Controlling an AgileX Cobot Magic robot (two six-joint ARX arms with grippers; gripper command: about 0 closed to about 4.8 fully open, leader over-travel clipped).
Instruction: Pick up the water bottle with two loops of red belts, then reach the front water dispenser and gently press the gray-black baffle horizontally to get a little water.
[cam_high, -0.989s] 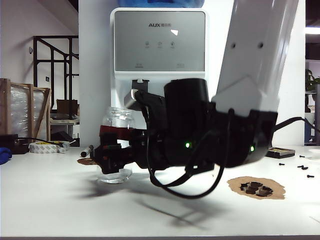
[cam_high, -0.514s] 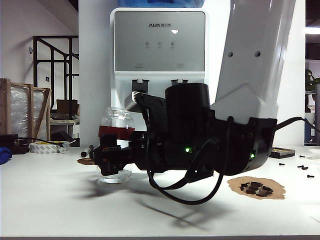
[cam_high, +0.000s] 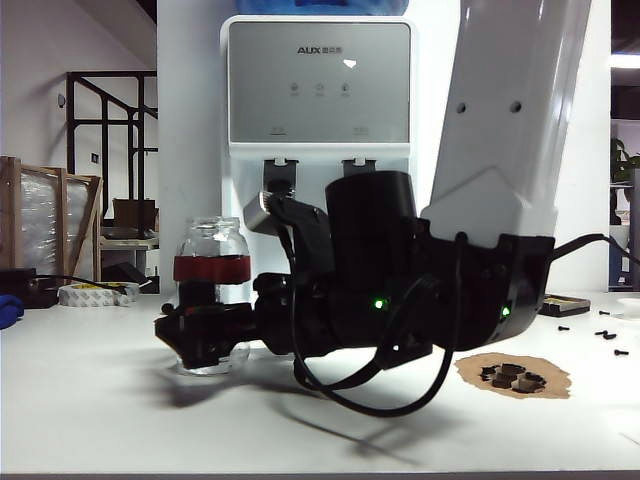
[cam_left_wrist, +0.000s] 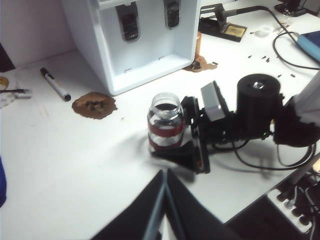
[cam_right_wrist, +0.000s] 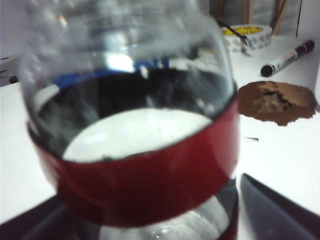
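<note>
Bare white table (cam_high: 90, 400) stretches out past my right gripper (cam_high: 205, 335), plenty of room there. The water bottle (cam_high: 211, 262) stands upright between its fingers, long axis vertical, mouth up; whether I'm squeezing it, I can't tell. The water dispenser (cam_high: 318, 100) rises just behind. My left gripper (cam_left_wrist: 162, 210) hangs closed, back from the bottle.

The water bottle (cam_left_wrist: 165, 123) was clear with two dark red bands. The water dispenser (cam_high: 318, 90) was white and gray.
</note>
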